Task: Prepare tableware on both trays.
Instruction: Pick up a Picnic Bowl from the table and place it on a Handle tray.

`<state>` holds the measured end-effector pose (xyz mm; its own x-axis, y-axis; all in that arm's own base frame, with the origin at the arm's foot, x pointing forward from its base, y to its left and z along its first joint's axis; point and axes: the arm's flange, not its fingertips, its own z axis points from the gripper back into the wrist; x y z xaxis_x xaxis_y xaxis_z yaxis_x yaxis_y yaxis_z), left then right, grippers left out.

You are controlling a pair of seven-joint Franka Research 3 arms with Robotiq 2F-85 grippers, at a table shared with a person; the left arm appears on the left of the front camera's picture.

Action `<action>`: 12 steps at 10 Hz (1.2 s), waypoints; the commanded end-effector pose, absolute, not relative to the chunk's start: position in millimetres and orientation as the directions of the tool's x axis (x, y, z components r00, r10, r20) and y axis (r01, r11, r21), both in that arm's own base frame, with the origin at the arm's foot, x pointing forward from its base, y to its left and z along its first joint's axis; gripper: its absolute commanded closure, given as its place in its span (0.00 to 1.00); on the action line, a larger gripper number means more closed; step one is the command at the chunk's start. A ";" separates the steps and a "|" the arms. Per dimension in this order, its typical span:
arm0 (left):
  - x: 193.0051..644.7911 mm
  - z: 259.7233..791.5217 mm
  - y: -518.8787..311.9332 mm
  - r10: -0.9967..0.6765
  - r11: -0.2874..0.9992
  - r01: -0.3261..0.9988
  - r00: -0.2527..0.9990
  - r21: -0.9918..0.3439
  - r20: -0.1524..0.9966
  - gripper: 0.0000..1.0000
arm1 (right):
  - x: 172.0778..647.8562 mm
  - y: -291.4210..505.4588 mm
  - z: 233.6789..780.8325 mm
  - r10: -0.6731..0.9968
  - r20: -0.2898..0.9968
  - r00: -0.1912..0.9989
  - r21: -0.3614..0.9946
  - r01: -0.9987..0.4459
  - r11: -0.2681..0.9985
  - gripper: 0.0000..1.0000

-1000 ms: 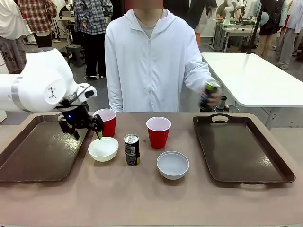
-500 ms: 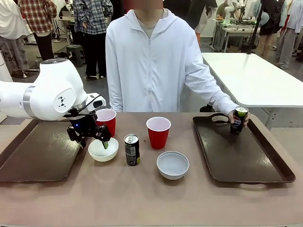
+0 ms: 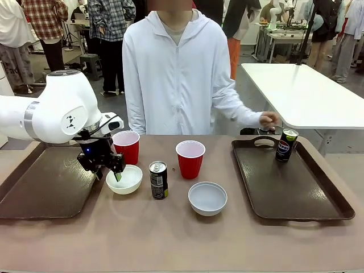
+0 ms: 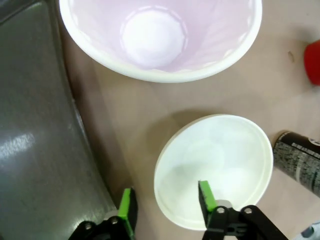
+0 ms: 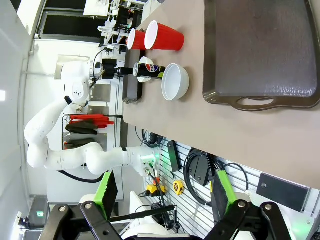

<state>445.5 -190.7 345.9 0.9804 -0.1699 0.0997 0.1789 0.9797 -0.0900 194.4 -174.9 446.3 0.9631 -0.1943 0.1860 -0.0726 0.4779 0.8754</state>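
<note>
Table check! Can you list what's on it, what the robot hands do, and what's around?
Surface: brown table, no spills.
Job's things: left bowl, right bowl, left cup, right cup and one can on the table; second can on the right tray; left tray alongside.
Clutter: tiny brown speck.
Grippers: left gripper open, astride the left bowl's rim; right gripper open, holding nothing.
Cables: black coils on the slatted metal platform by the robot's base.
Surroundings: person opposite; white table behind.

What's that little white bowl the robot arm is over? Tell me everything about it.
The small white bowl is round, plastic-looking and empty. It sits upright on the table beside the left tray, near a red cup. The left gripper straddles its rim, one green pad inside, one outside.
</note>
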 end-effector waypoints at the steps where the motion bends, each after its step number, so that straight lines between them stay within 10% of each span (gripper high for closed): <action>1: 451.8 343.6 -192.4 -0.151 0.986 0.156 0.985 -0.057 0.087 0.78 | 194.8 -174.9 446.5 -0.193 0.190 0.963 0.880 -0.080 0.468 0.00; 2: 453.0 341.1 -193.0 -0.152 0.986 0.157 0.985 -0.054 0.079 0.62 | 194.8 -174.9 446.5 -0.193 0.190 0.963 0.880 -0.080 0.468 0.00; 3: 453.1 340.0 -193.4 -0.151 0.986 0.155 0.985 -0.052 0.079 0.97 | 194.8 -174.9 446.5 -0.193 0.190 0.963 0.880 -0.080 0.468 0.00; 4: 453.0 339.3 -193.6 -0.148 0.987 0.152 0.986 -0.047 0.076 0.81 | 194.8 -174.9 446.5 -0.193 0.190 0.963 0.880 -0.080 0.468 0.00; 5: 453.4 339.3 -193.6 -0.143 0.988 0.147 0.987 -0.045 0.070 1.00 | 194.8 -174.9 446.5 -0.193 0.190 0.963 0.880 -0.080 0.468 0.00; 12: 441.9 364.8 -185.7 -0.141 0.987 0.142 0.990 -0.071 0.017 1.00 | 194.8 -174.9 446.5 -0.193 0.190 0.963 0.880 -0.080 0.468 0.00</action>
